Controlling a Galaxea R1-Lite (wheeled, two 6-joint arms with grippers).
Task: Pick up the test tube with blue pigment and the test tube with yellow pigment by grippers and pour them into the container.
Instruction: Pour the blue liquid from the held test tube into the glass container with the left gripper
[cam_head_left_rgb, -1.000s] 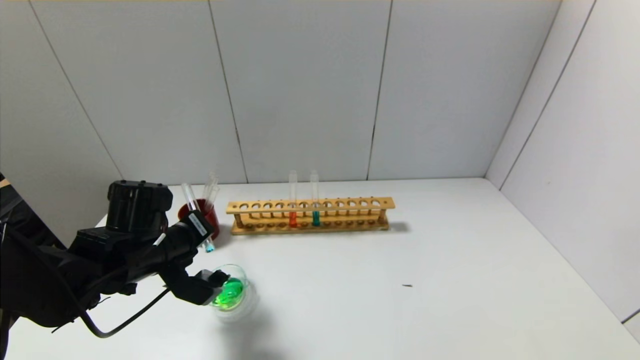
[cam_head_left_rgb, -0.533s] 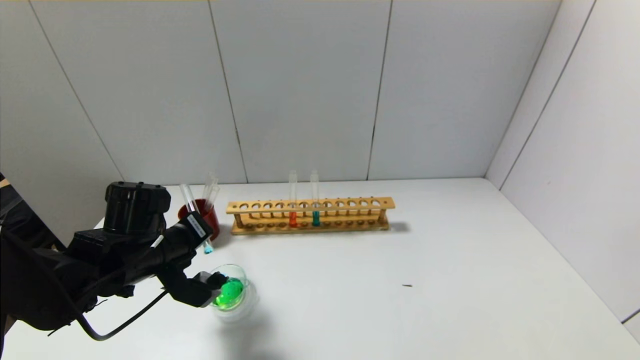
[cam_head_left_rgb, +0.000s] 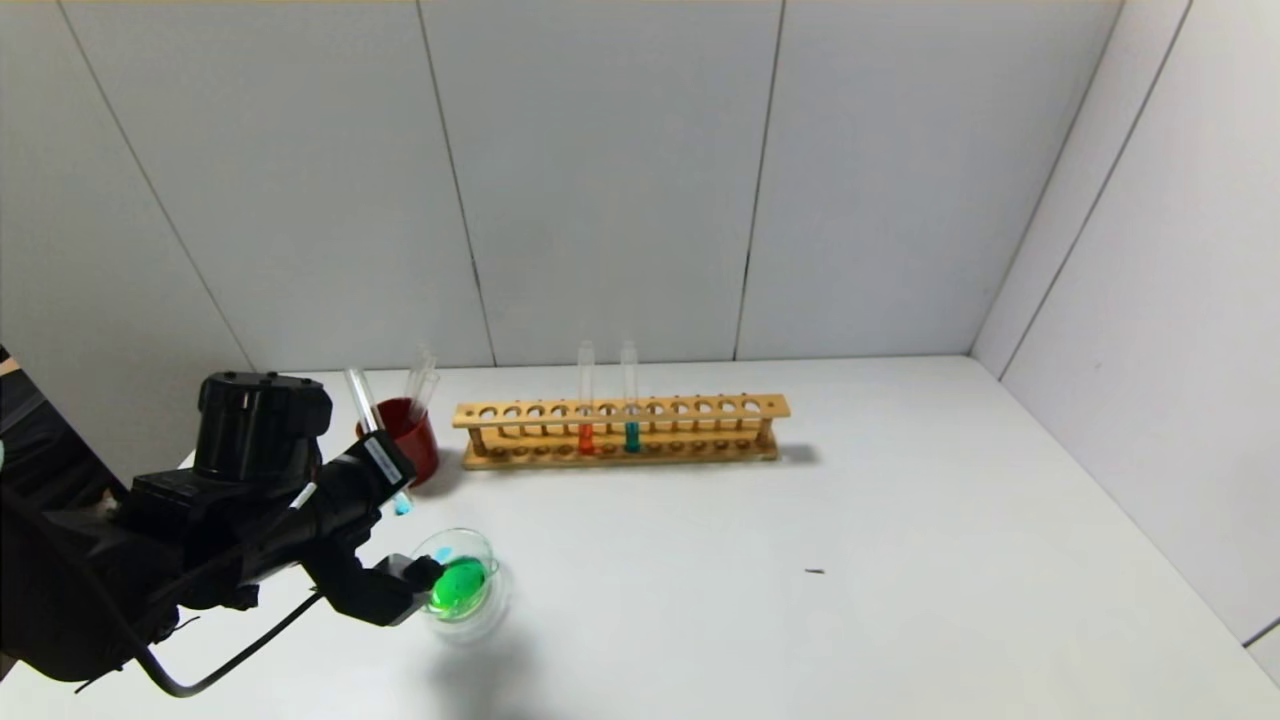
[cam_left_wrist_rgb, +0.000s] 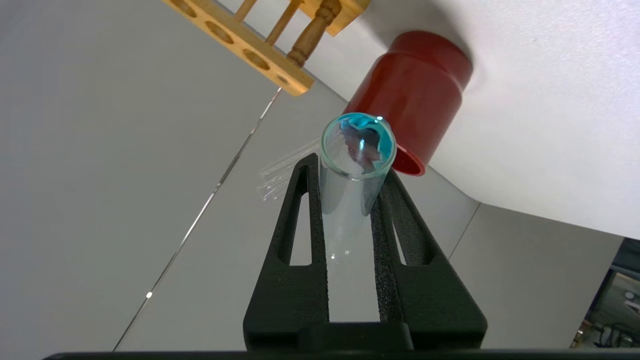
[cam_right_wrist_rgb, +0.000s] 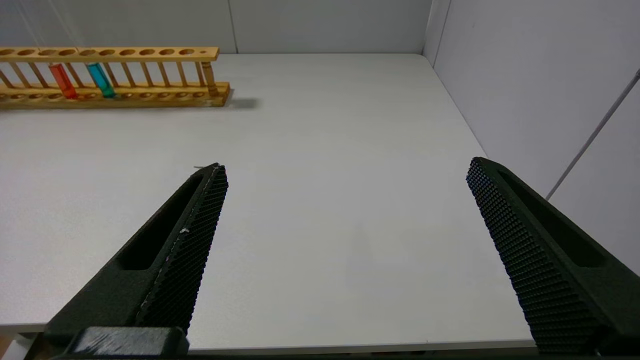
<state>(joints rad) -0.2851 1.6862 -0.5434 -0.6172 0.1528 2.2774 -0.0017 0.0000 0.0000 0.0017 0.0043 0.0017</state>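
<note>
My left gripper is shut on the test tube with blue pigment. The tube is tilted, with its cyan end lowest, just above and behind the far-left rim of the container. The container is a low clear glass dish holding green liquid with a small cyan patch. In the left wrist view the fingers clamp the tube, and cyan liquid shows at its round end. The test tube with yellow pigment is not in view. My right gripper is open and empty over the table's front right.
A dark red cup with empty clear tubes stands behind the dish, close to the held tube; it also shows in the left wrist view. A wooden rack at the back holds an orange tube and a teal tube.
My left arm has drawn a little to the left, carrying the blue tube with it. A cyan patch now shows in the dish. The right arm has not visibly moved.
</note>
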